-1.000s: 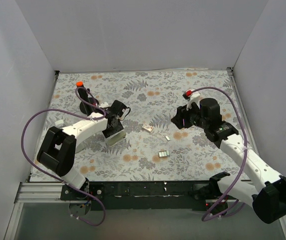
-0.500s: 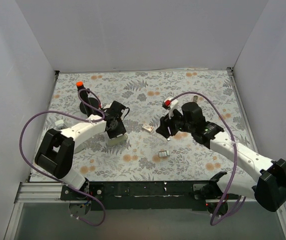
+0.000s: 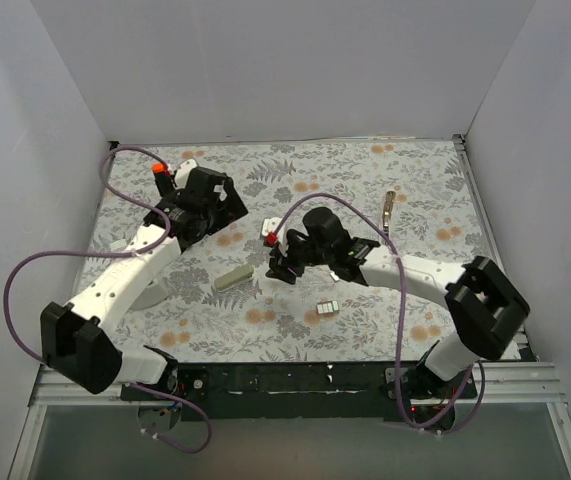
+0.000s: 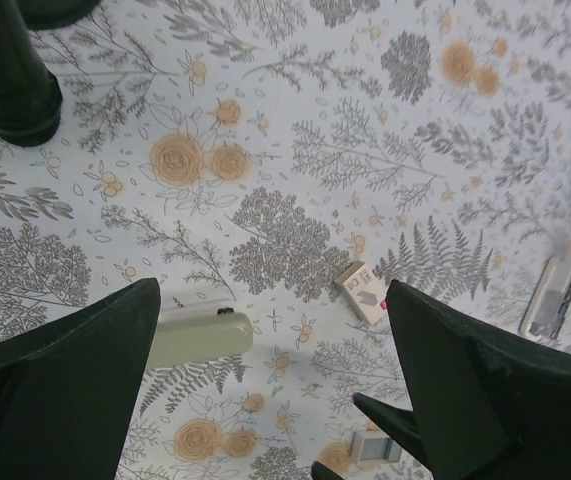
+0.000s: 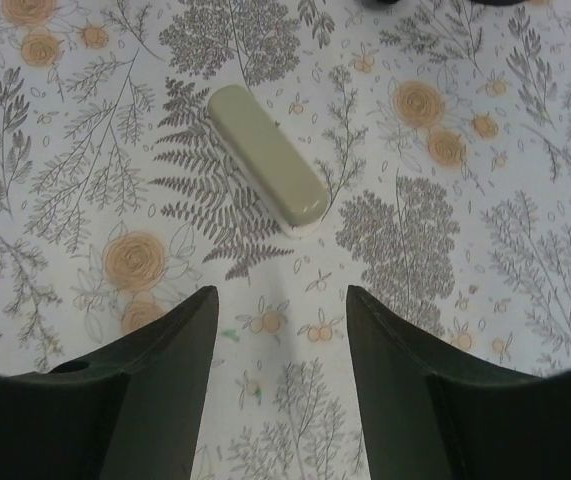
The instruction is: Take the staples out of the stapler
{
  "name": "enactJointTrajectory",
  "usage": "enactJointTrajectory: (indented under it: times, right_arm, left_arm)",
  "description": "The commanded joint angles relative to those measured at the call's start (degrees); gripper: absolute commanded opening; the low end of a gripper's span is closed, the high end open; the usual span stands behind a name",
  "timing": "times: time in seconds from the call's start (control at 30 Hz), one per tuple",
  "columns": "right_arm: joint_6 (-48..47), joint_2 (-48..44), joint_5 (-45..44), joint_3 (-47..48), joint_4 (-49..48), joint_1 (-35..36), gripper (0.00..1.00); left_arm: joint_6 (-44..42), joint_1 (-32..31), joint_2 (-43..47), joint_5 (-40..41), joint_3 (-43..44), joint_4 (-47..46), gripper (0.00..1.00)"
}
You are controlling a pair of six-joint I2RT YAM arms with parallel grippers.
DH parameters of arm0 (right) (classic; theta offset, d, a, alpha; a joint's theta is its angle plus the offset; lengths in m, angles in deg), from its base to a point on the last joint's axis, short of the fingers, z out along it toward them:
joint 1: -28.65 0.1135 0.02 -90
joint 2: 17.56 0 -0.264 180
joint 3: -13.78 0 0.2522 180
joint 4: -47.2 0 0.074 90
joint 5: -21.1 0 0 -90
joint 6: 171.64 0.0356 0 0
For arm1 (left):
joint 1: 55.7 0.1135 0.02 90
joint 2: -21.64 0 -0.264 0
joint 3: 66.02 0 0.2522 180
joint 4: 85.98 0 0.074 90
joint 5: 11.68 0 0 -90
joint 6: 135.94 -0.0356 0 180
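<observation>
The stapler (image 3: pixel 233 277), a slim grey-beige bar, lies flat on the floral mat with nothing touching it. It shows in the right wrist view (image 5: pixel 268 168) and, partly behind a finger, in the left wrist view (image 4: pixel 190 338). My left gripper (image 3: pixel 213 205) hangs wide open (image 4: pixel 273 295) above and behind it, holding nothing. My right gripper (image 3: pixel 283 265) is open and empty (image 5: pixel 280 295), just right of the stapler with its tips pointing at it. The staples (image 3: pixel 328 308), short silvery strips, lie nearer the front (image 4: pixel 373 448).
A black bottle (image 3: pixel 162 185) with an orange cap stands at the back left (image 4: pixel 10 90). A small white-pink block (image 4: pixel 363 293) lies under my right arm. A narrow silvery, brassy metal piece (image 3: pixel 390 205) lies at the back right (image 4: pixel 557 292). White walls enclose the mat.
My left gripper opened, let go of the stapler and moved up and back. My right arm swung left across the mat to the stapler, leaving the metal piece behind.
</observation>
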Motion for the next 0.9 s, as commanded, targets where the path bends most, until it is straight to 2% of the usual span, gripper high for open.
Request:
enactJointTrajectory:
  times: [0.0,0.07,0.37,0.73,0.87]
  right_arm:
    - [-7.68,7.72,10.28,9.75,-0.13,0.03,0.62]
    - [-8.39,11.41,13.18,11.17,0.49,0.03,0.62]
    - [-14.19,21.88,14.87,18.73,3.92,0.38,0.65]
    - [-19.73,29.0,11.45,24.01,6.11,2.75,0.64]
    - [-20.96,30.58,7.5,25.06,6.38,3.9,0.59]
  left_arm:
    - [-0.29,4.25,4.99,-1.76,2.09,2.9,0.98]
    - [-0.29,6.87,6.58,-3.79,2.18,3.52,0.98]
    - [-1.43,13.56,10.62,-12.84,-0.81,4.49,0.98]
    - [-4.94,16.03,13.35,-16.19,-5.2,4.05,0.98]
    - [-5.21,16.12,13.79,-16.98,-5.56,3.96,0.98]
